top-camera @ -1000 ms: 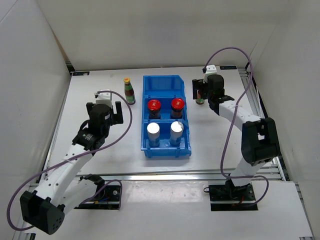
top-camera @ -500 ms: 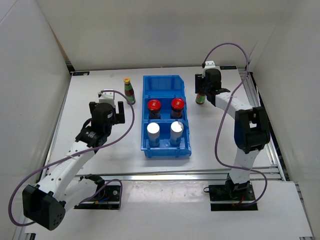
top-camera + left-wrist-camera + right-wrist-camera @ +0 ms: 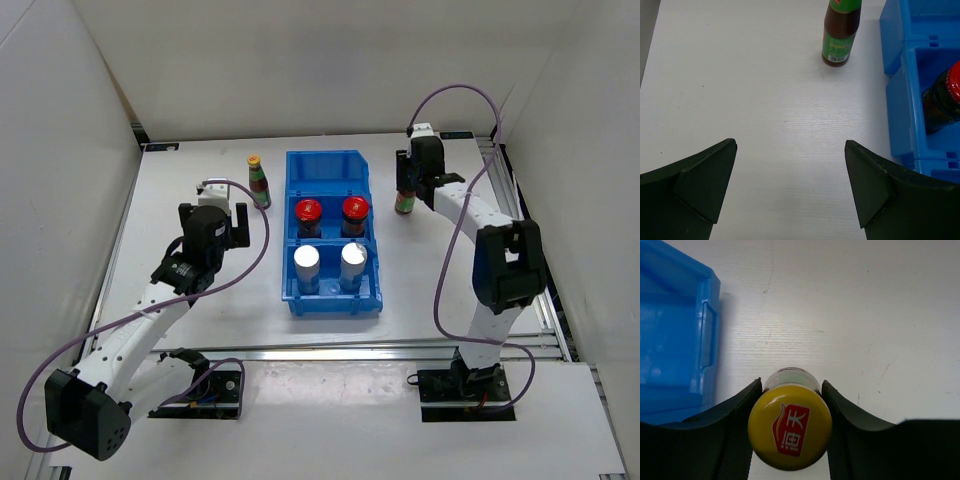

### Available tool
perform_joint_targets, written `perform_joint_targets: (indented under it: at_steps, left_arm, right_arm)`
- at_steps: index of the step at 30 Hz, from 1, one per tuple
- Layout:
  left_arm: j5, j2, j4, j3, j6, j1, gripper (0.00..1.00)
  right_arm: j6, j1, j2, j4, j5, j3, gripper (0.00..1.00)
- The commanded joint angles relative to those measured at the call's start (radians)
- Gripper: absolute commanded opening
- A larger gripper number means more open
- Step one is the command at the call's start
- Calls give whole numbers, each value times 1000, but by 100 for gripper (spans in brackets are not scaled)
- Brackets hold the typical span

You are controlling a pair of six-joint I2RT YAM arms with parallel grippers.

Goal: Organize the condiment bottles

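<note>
My right gripper (image 3: 790,405) (image 3: 405,190) is shut on a slim dark yellow-capped bottle (image 3: 790,427) (image 3: 404,201) that stands on the table right of the blue bin (image 3: 332,172); both fingers press its neck. A second slim yellow-capped bottle (image 3: 259,182) (image 3: 841,31) stands left of the bin. In the bin's middle compartment sit two red-lidded jars (image 3: 307,216) (image 3: 354,214), and in the near compartment two white silver-topped cylinders (image 3: 306,266) (image 3: 353,262). My left gripper (image 3: 790,170) (image 3: 222,214) hangs open over bare table, short of the left bottle, with nothing between its fingers.
The bin's far compartment (image 3: 326,175) holds nothing. White walls close in the table at the back and both sides. Metal rails run along the table's right edge (image 3: 510,205) and near edge (image 3: 330,350). Purple cables loop from both arms.
My right gripper went from open beside the right-hand bottle to shut on its neck. The left arm crept slightly toward the left bottle, then held still.
</note>
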Motion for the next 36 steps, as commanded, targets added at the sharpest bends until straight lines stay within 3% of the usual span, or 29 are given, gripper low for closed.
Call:
perform_joint_targets:
  at_steps: [1, 10, 18, 23, 36]
  left_arm:
    - [-12, -18, 24, 1, -5, -4, 100]
    - [-12, -18, 24, 10, -5, -4, 100]
    - [-12, -46, 24, 10, -5, -4, 100]
    - [-21, -46, 24, 10, -5, -4, 100]
    - [-12, -55, 33, 10, -5, -4, 100]
  right_arm:
    - [-34, 38, -153, 44, 33, 42, 0]
    - [-60, 150, -205, 44, 44, 166, 0]
    - [-68, 200, 2, 20, -11, 401, 0]
    - [-29, 209, 112, 20, -51, 463, 0]
    - [35, 209, 188, 66, -82, 363, 0]
